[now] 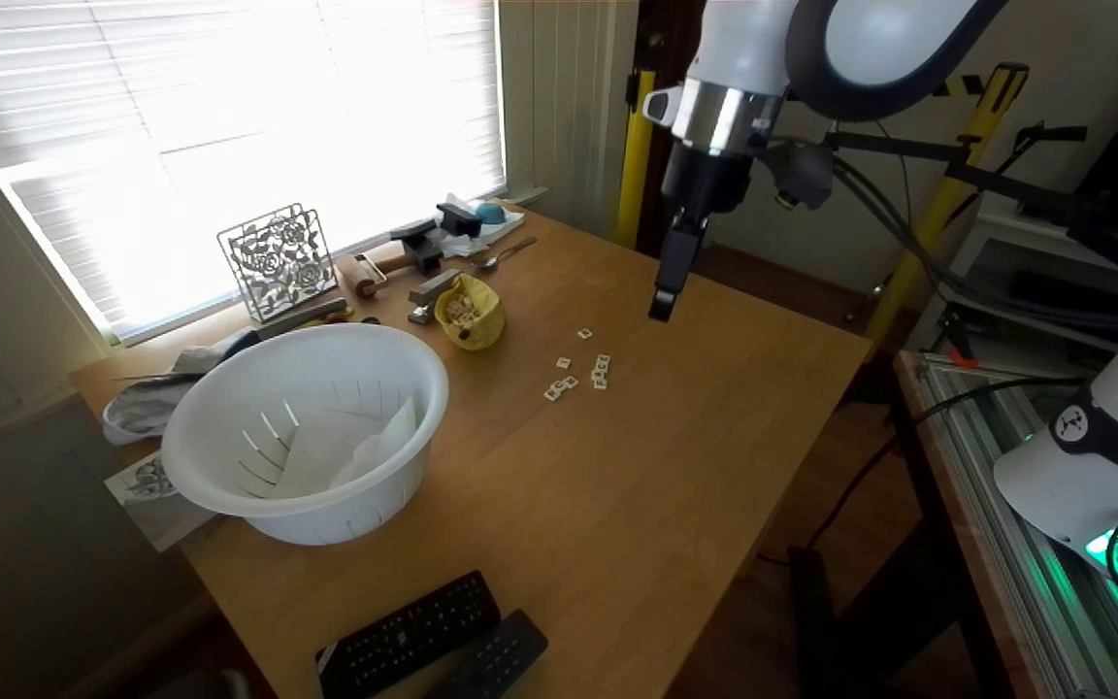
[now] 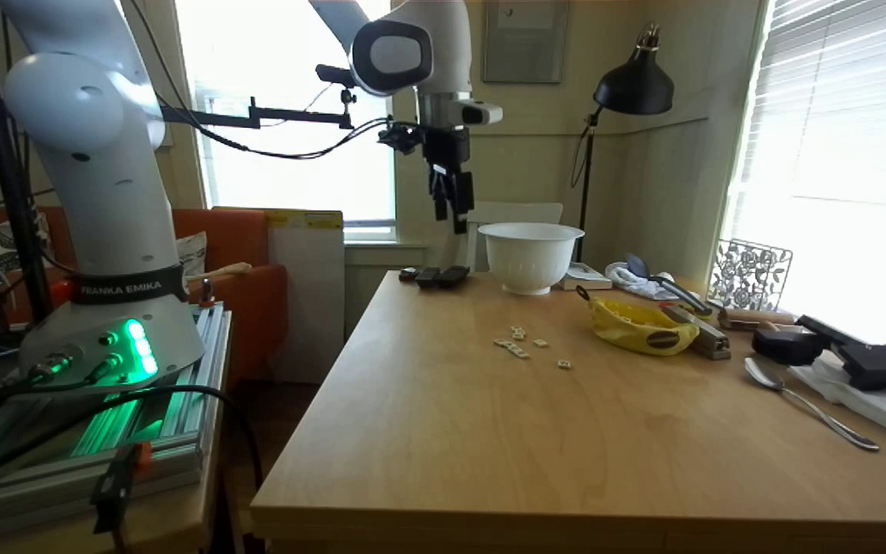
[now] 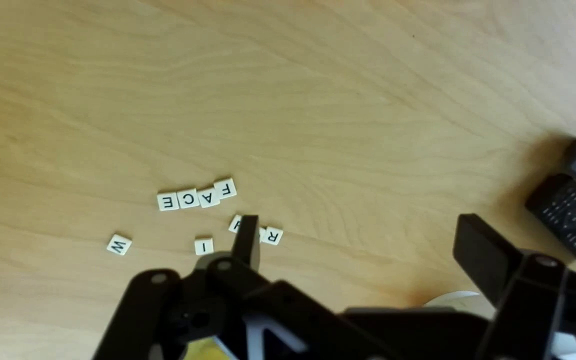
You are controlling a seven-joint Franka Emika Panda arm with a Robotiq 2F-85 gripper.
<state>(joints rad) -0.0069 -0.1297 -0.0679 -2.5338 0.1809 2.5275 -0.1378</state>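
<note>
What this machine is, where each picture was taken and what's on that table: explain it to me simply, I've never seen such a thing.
The white machine is a robot arm standing beside a wooden table. It ends in a black gripper, its mechanical hand. Two pictures come from cameras outside the robot, set in different places; the third is taken from the wrist, looking down. On the table lie small letter tiles, four of them spelling FACE. Farther around are a yellow pouch, a white bowl, dark remote controls and a spoon. Nothing is held: the gripper hangs above the table with its jaws wide open.
</note>
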